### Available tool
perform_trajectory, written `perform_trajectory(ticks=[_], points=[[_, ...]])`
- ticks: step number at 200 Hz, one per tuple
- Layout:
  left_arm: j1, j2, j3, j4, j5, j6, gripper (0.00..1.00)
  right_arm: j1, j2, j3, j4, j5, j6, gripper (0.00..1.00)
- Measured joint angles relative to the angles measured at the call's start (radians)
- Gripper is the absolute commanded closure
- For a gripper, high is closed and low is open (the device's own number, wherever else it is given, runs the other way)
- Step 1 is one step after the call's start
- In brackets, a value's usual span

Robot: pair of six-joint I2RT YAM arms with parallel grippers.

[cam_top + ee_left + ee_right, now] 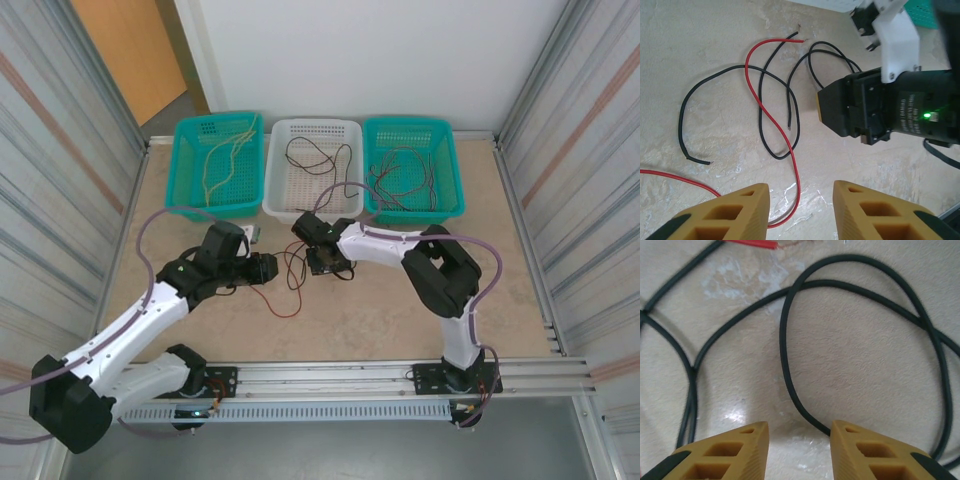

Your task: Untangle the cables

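Note:
The cables lie tangled on the table between my two grippers: a red cable [763,100] crosses black cables [730,70], and both colours appear from above as a small heap [290,285]. My left gripper [801,212] is open well above the table, and the red cable runs below the gap between its fingers without being clamped. My right gripper [800,452] is open too, low over looping black cables [785,340]; one of these runs right up to its right fingertip [850,435]. Its black body [880,107] faces my left gripper closely.
Three baskets stand in a row at the back: a teal one [190,135] with yellowish wires, a white one [280,135] with dark wires, and a teal one [450,135] with dark wires. Corrugated walls close both sides. Bare tabletop [390,320] lies in front.

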Motion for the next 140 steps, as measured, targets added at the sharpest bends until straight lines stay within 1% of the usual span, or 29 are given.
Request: perform_trajectory(ticks=[8,13,17,31,38,61,76,134,140], points=[[0.000,-0.002,0.000,0.000,0.000,0.000,0.59,0.000,0.002,0.002,0.000,0.005,-0.002,0.66],[0.000,-0.002,0.000,0.000,0.000,0.000,0.59,0.000,0.002,0.005,-0.001,0.005,-0.003,0.69],[0.000,-0.002,0.000,0.000,0.000,0.000,0.59,0.000,0.002,0.006,0.002,0.005,-0.007,0.73],[0.000,-0.002,0.000,0.000,0.000,0.000,0.59,0.000,0.003,0.006,0.000,0.005,-0.021,0.94],[0.000,-0.003,0.000,0.000,0.000,0.000,0.58,0.000,0.003,0.006,0.000,0.005,-0.024,1.00],[0.000,-0.003,0.000,0.000,0.000,0.000,0.58,0.000,-0.004,0.004,-0.003,0.005,-0.022,1.00],[0.000,-0.003,0.000,0.000,0.000,0.000,0.58,0.003,-0.034,-0.010,-0.003,0.004,-0.022,1.00],[0.000,-0.002,0.000,0.001,0.008,0.000,0.57,0.031,-0.301,-0.068,0.000,0.002,-0.021,1.00],[0.000,-0.002,0.000,0.002,0.010,0.000,0.57,0.031,-0.319,-0.068,0.002,0.002,-0.021,0.92]])
